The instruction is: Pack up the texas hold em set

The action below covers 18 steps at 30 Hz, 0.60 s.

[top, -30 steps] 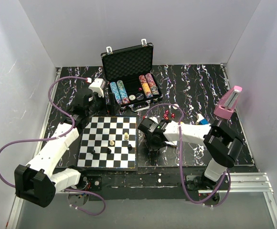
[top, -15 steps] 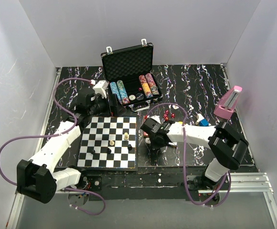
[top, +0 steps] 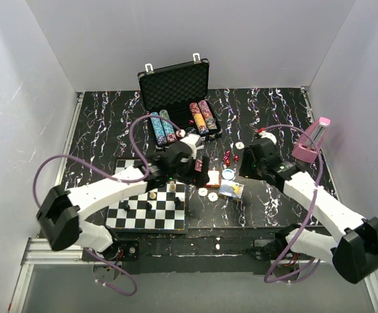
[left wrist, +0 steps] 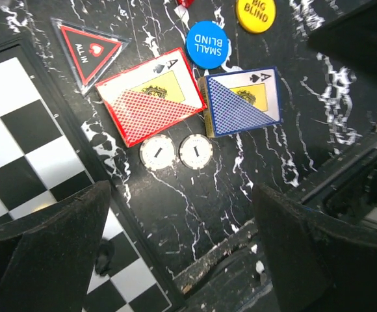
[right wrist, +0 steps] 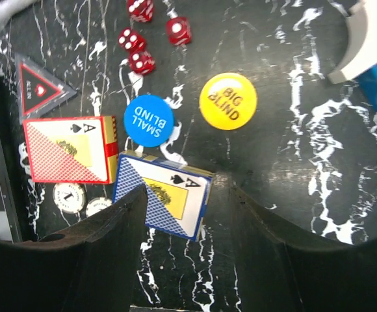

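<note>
Marbled table (top: 274, 111) holds chessboard (top: 137, 218) beside red card deck (left wrist: 153, 94); left claw (left wrist: 182, 195), right claw (right wrist: 188, 192) gape.

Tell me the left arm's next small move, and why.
Probably ease the left gripper forward and down over the red card deck. Its jaws stand open with nothing between them, the deck lies loose just ahead, near the chessboard, and the case stands open.

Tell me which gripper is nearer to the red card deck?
Left. The left gripper is open just short of the red card deck, which lies ahead of its fingers. The right gripper is above the blue card deck, the red one off to its side.
</note>
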Each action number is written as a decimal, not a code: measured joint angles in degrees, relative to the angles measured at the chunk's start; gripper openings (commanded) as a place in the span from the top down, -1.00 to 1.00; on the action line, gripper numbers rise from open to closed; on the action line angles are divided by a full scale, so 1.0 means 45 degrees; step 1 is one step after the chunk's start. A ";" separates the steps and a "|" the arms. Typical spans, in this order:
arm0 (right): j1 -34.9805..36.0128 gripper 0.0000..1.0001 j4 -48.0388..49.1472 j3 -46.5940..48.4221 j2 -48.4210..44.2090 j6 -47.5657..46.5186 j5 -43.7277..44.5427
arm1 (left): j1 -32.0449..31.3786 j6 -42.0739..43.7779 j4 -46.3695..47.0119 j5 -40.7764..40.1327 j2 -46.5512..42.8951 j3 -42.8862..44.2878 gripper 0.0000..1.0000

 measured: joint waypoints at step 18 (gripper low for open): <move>-0.0918 -0.20 0.0583 -0.1870 -0.2628 0.0175 -0.1151 | -0.2074 0.0121 -0.1447 -0.2793 0.5469 0.2302 -0.17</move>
